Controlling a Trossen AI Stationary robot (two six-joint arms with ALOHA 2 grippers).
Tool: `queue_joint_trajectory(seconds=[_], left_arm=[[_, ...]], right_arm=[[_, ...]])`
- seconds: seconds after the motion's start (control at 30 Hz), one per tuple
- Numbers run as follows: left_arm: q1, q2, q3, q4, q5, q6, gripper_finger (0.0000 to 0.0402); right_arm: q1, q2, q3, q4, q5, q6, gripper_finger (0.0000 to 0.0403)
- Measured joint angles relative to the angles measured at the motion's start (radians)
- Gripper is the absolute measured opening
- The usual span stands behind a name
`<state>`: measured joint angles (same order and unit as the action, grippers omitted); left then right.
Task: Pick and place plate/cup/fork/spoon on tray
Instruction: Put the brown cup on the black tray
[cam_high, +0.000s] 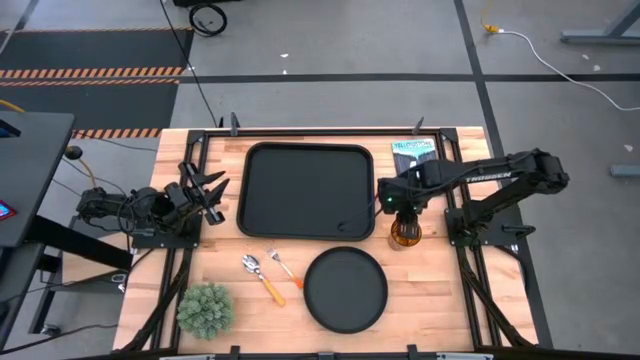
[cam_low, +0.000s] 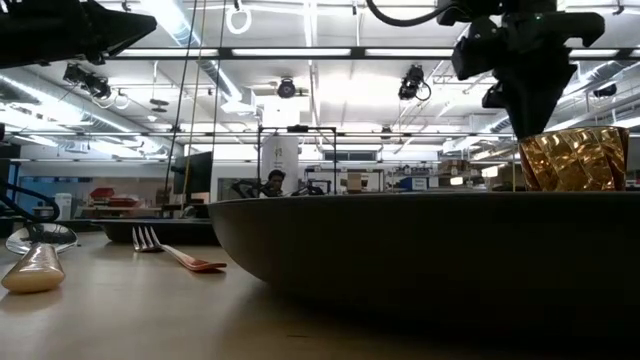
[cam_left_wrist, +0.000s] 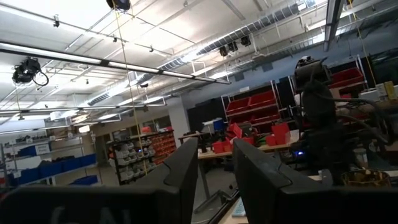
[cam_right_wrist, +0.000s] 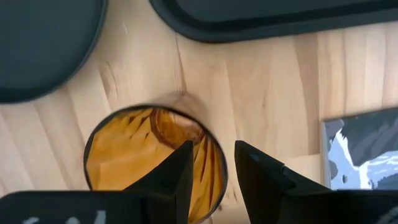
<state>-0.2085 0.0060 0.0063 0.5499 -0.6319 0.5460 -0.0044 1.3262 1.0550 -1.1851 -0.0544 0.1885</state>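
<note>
The amber cup (cam_high: 404, 236) stands on the table right of the black tray (cam_high: 305, 190). My right gripper (cam_high: 404, 220) points down over it and is open. In the right wrist view one finger (cam_right_wrist: 180, 171) is inside the cup (cam_right_wrist: 130, 155) and the other (cam_right_wrist: 258, 171) is outside its rim (cam_right_wrist: 219, 163), which shows in the gap between them, clear of both. The round plate (cam_high: 345, 290) lies near the front edge. The fork (cam_high: 284, 268) and the spoon (cam_high: 262, 278) lie left of the plate. My left gripper (cam_high: 212, 190) waits open at the table's left.
A green plant ball (cam_high: 205, 310) sits at the front left. A printed booklet (cam_high: 412, 153) lies by the tray's far right corner, behind the cup. In the low view the plate's rim (cam_low: 420, 250) hides the cup's base.
</note>
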Motion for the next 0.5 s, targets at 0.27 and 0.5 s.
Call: queue_joint_trajectory(seconds=[0.27, 0.5], left_arm=[[0.0, 0.0, 0.0, 0.0, 0.0, -0.001, 0.011], [0.0, 0.0, 0.0, 0.0, 0.0, -0.001, 0.011]], right_arm=[[0.034, 0.005, -0.006, -0.028, 0.017, 0.025, 0.0124], [0.054, 0.04, -0.011, -0.029, 0.035, 0.026, 0.0123]])
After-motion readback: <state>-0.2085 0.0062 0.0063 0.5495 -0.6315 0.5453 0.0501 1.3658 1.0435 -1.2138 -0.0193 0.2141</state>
